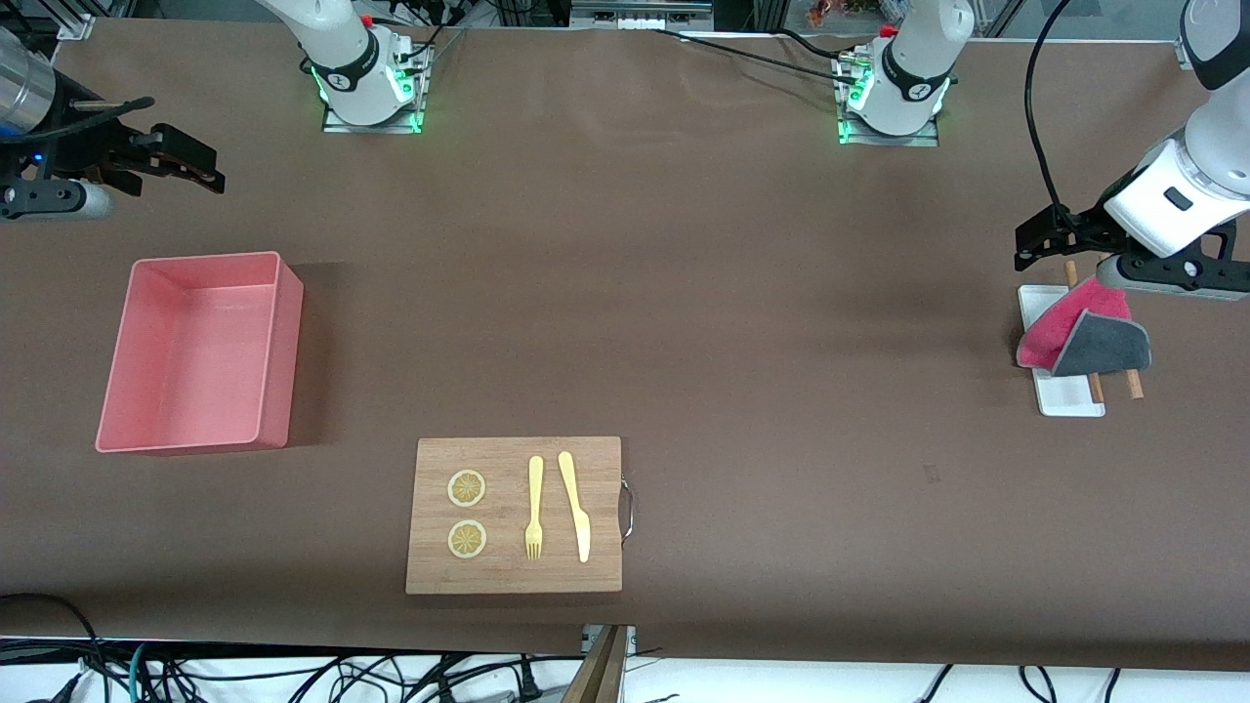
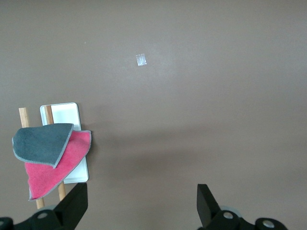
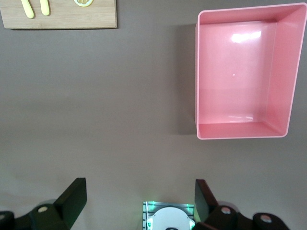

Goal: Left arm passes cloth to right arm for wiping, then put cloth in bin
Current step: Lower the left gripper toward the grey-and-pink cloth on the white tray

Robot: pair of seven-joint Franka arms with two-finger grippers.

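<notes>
One cloth (image 1: 1082,335): pink and grey, draped over two wooden sticks (image 1: 1133,382) on a white tray (image 1: 1069,400), at my left arm's end of the table.
My left claw (image 1: 1047,236): fingers spread, holding nothing, over the table just beside the tray.
My right claw (image 1: 186,161): released, waiting above bare table by the bin (image 1: 278,366).
Board (image 1: 515,576): nearest the camera.

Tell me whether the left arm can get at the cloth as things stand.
Probably yes. The cloth lies uncovered, draped over two wooden sticks and a white tray, at the left arm's end of the table. The left tool hangs open well above and to one side of it with nothing between. The right tool waits, open, near the bin.
</notes>
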